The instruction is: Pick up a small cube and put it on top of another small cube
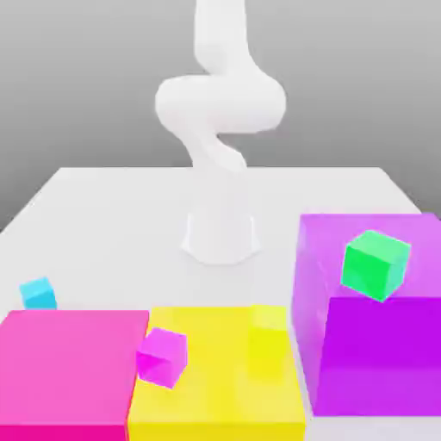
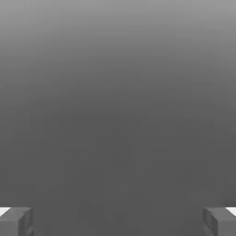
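A: Where do we stand? Our gripper [image 2: 118, 221] has its two fingertips [image 2: 16, 221] spread to the lower corners of the hand view, as wide as they go, with nothing between them.

B: So we hold nothing. The small cyan cube [image 1: 38, 294] sits at the left edge of the exterior view, on the white table [image 1: 103, 215], just behind the big pink block [image 1: 69, 370].

A: Then the step is the reach. We should come down on it from straight above, fingers either side of two flat faces.

B: And keep clear of the pink block's back edge, which lies close. The small magenta cube [image 1: 161, 356] and small green cube [image 1: 375, 264] rest on big blocks; either could serve as the base.
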Motion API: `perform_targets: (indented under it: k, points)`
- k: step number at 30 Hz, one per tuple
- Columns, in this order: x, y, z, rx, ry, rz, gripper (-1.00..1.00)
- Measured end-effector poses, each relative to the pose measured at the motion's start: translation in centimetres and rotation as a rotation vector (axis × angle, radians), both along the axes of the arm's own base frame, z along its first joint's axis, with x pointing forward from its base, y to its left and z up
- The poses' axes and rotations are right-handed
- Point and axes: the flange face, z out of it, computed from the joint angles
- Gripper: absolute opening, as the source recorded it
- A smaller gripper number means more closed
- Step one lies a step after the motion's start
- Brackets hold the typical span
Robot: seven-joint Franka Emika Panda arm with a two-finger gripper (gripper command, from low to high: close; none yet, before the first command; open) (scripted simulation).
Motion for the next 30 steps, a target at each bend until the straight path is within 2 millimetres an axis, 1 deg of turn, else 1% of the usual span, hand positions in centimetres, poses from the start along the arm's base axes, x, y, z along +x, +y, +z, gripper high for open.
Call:
perform_targets:
  k: [3,7,10,14,18,22,25,27,30]
  points:
    - [2.4,-3.8,-4.4,0.099,0.060,-0.193,0.00]
    - [4.1,-9.0,-10.3,0.222,0.126,-0.447,0.00]
    - [4.3,-12.9,-14.9,0.311,0.167,-0.643,0.00]
    - [3.4,-18.1,-21.0,0.427,0.212,-0.910,0.00]
    - [1.2,-22.7,-27.2,0.539,0.247,-1.184,0.00]
    - [-2.3,-26.6,-33.3,0.645,0.271,-1.462,0.00]
    - [-5.5,-28.8,-37.7,0.721,0.283,-1.675,0.00]
    - [-8.4,-30.4,-40.5,0.773,0.283,-1.834,0.00]
    - [-12.6,-31.7,-44.6,0.844,0.283,-2.058,0.00]
